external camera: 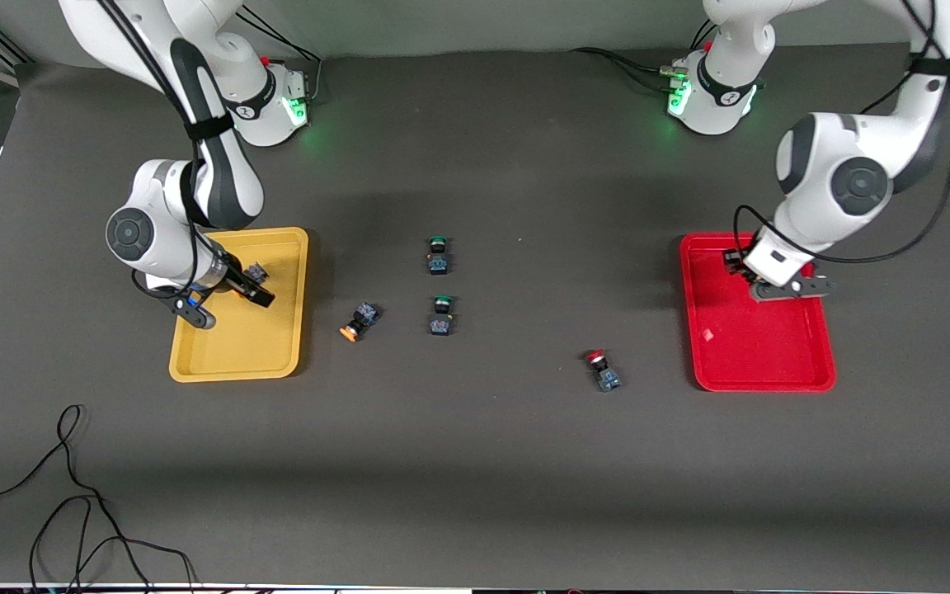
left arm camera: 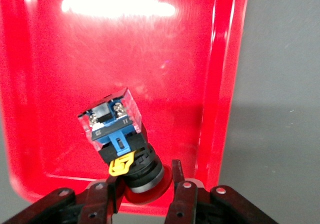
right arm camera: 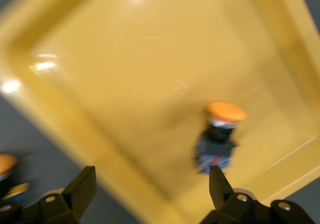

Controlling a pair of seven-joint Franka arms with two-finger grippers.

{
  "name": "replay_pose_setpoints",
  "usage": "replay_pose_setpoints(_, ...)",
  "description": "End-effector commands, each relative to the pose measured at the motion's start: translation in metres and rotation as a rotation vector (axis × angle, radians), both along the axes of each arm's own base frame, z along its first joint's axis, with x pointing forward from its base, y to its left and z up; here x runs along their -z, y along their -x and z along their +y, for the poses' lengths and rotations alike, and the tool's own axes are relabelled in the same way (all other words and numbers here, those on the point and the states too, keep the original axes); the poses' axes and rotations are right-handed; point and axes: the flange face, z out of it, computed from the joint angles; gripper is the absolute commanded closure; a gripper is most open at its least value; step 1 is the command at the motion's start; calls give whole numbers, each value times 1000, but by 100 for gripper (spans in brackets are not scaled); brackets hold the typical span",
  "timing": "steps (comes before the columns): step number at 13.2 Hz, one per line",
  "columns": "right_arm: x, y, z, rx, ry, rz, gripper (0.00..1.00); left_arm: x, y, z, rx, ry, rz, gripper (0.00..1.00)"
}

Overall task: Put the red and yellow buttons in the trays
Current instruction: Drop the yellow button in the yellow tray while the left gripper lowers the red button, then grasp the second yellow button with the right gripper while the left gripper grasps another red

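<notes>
Over the yellow tray (external camera: 277, 247), the right gripper (external camera: 228, 305) hangs spread wide, with one yellow button (external camera: 256, 271) lying in the tray. The left gripper (left arm camera: 145, 186) is low in the red tray (external camera: 772, 363) around a red button (left arm camera: 125, 139), and it grips the button. About half the task is left (my judgement). In the front view a second yellow button (external camera: 357, 322) lies at three o'clock from the yellow tray, and a second red button (external camera: 601, 367) at eight o'clock from the red tray.

Mid-frame, two green-capped switches (external camera: 439, 254) (external camera: 440, 315) and an orange one (external camera: 359, 320) crowd the bench (external camera: 475, 462); a red one (external camera: 603, 369) sits right of centre. The lower frame lies open apart from a cable (external camera: 71, 503) at lower left.
</notes>
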Motion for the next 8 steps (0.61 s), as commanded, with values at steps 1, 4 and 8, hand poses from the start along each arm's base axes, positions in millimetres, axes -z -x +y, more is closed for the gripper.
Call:
replay_pose_setpoints(1,-48,-38,68,27,2,-44,0,44,16,0,-5,37,-6,100)
replay_pose_setpoints(4,-25,-37,151,52,-24,-28,0,72,21,-2,-18,69,-12,25)
replay_pose_setpoints(8,36,-28,171,104,-28,-20,0,27,0,2,-16,37,-47,0)
